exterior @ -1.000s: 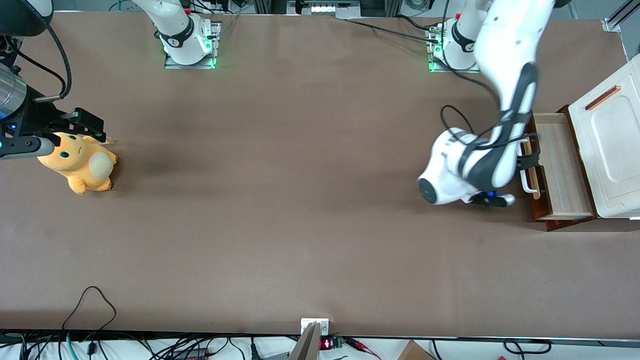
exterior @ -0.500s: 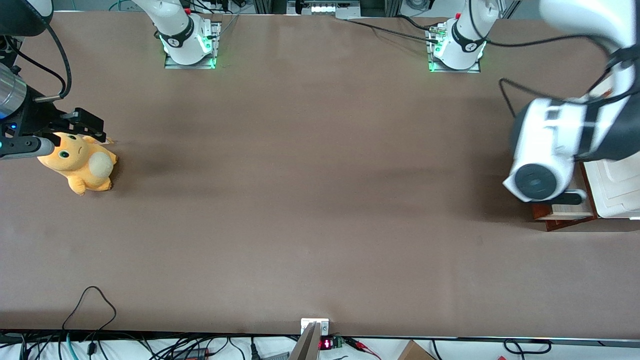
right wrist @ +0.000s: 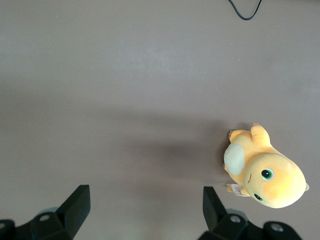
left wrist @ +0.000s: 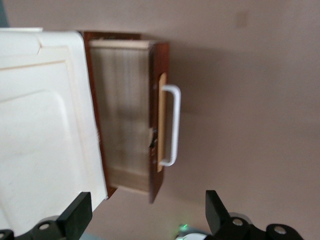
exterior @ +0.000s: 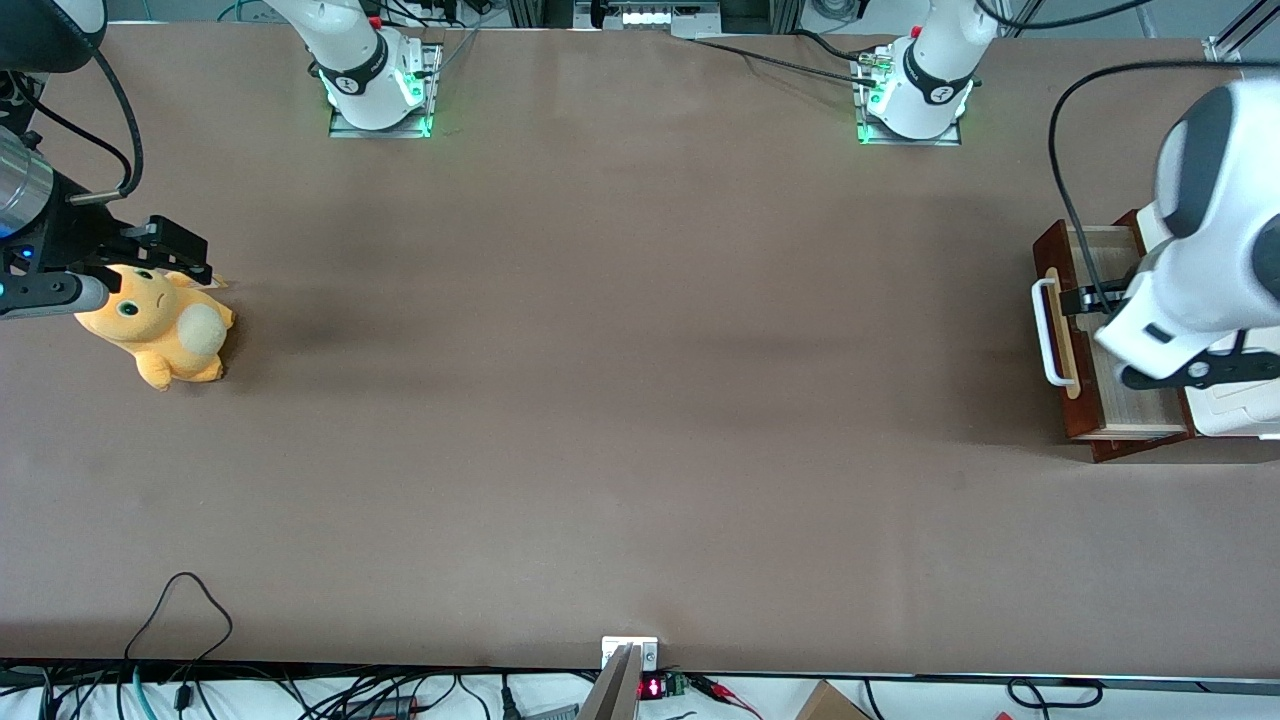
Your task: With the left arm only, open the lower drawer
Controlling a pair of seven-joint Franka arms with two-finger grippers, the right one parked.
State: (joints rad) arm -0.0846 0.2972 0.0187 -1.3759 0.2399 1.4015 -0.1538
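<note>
The lower drawer (exterior: 1110, 350) stands pulled out of the white cabinet (exterior: 1235, 410), its light wood inside showing. Its dark reddish-brown front carries a white bar handle (exterior: 1045, 330). The left arm (exterior: 1200, 230) hangs high over the cabinet and drawer. My gripper (exterior: 1088, 299) is above the open drawer, apart from the handle, open and empty. In the left wrist view the drawer (left wrist: 125, 115), its handle (left wrist: 172, 125) and the cabinet (left wrist: 45, 130) lie well below the gripper (left wrist: 145, 215), whose black fingers (left wrist: 75, 216) stand wide apart.
An orange plush toy (exterior: 160, 325) lies toward the parked arm's end of the table and shows in the right wrist view (right wrist: 265, 172). A black cable (exterior: 1060, 150) loops from the left arm. The arm bases (exterior: 910, 95) stand at the table's back edge.
The left arm has risen and swung toward its own end of the table, and now hangs over the cabinet. The drawer has stayed pulled out.
</note>
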